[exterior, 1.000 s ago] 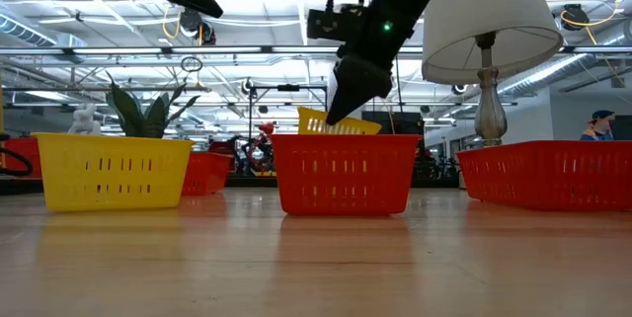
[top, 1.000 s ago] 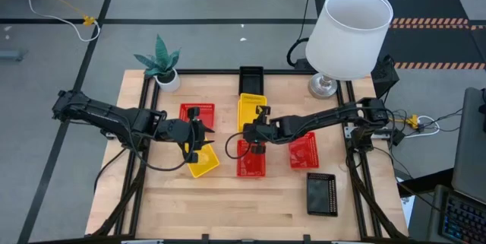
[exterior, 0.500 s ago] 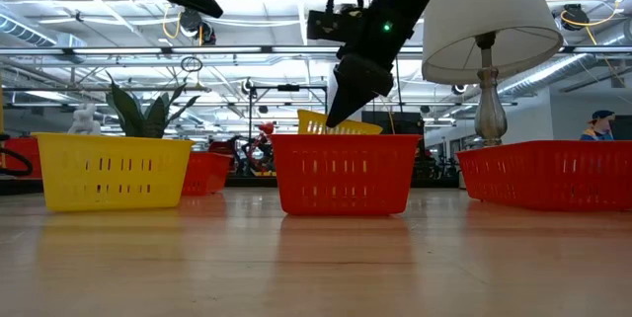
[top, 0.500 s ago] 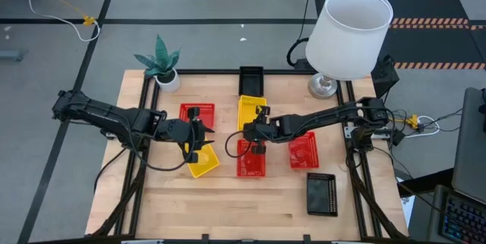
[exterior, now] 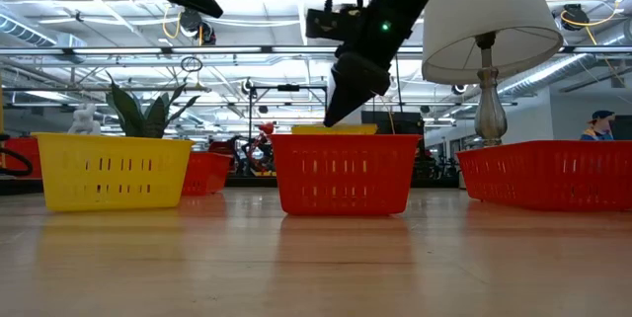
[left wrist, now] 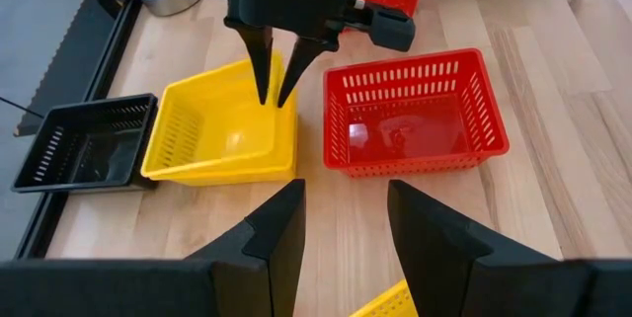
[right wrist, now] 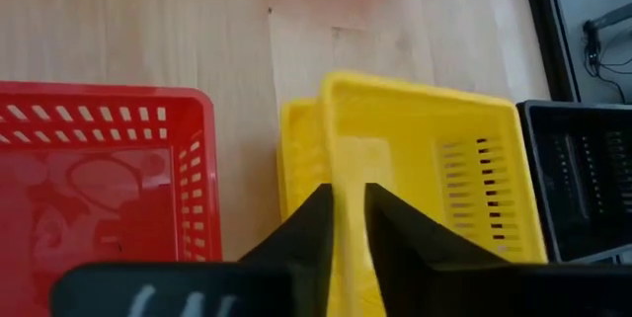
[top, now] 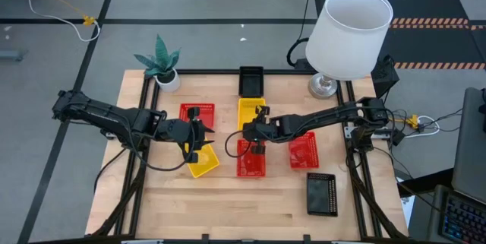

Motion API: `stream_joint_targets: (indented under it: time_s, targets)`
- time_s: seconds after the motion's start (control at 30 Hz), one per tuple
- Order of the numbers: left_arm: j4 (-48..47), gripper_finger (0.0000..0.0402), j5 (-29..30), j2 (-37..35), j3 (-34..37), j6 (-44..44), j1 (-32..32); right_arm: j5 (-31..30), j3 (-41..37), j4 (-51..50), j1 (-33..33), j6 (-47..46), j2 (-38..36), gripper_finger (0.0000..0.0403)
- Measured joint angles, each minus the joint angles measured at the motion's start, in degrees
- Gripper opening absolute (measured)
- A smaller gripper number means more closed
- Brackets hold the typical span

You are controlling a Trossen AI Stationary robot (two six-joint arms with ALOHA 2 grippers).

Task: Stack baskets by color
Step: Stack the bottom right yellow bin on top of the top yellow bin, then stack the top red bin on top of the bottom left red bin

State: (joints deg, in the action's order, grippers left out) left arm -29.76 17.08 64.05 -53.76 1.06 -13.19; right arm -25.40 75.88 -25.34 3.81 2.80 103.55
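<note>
My right gripper (top: 257,127) stands over the near wall of a yellow basket (top: 250,110) at the table's middle back. Its fingers straddle that wall with a small gap, open, as the right wrist view (right wrist: 348,194) shows. This yellow basket (right wrist: 425,159) sits nested in another yellow one and lies level behind the middle red basket (exterior: 344,171). My left gripper (top: 199,142) hangs open (left wrist: 344,194) above a second yellow basket (top: 203,161). Red baskets lie at the left back (top: 197,112), middle (top: 251,159) and right (top: 303,151). Black baskets sit at the back (top: 251,80) and front right (top: 321,194).
A white lamp (top: 349,31) stands at the back right corner and a small potted plant (top: 161,63) at the back left. Bare wood runs along the table's front edge (top: 228,213).
The right gripper's fingers have parted a little and the yellow basket, tilted up before, has dropped level into the one beneath. The left arm has not moved.
</note>
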Motion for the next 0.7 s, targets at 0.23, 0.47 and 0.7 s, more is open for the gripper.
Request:
stream_joint_targets:
  time_s: [0.23, 0.47, 0.7]
  targets:
    - [-0.02, 0.0147, 0.00, 0.00, 0.00, 0.00, 0.00, -0.05, 0.00, 0.74, 0.00, 0.02, 0.01, 0.0122]
    - [-0.11, 0.0147, -0.01, 0.00, 0.00, 0.03, 0.00, 0.10, -0.01, 1.01, 0.50, 0.79, -1.71, 0.0141]
    - [-0.22, 0.0147, 0.00, 0.00, 0.00, 0.31, 0.00, 0.35, 0.00, 0.63, 2.78, 0.89, -5.62, 0.0141]
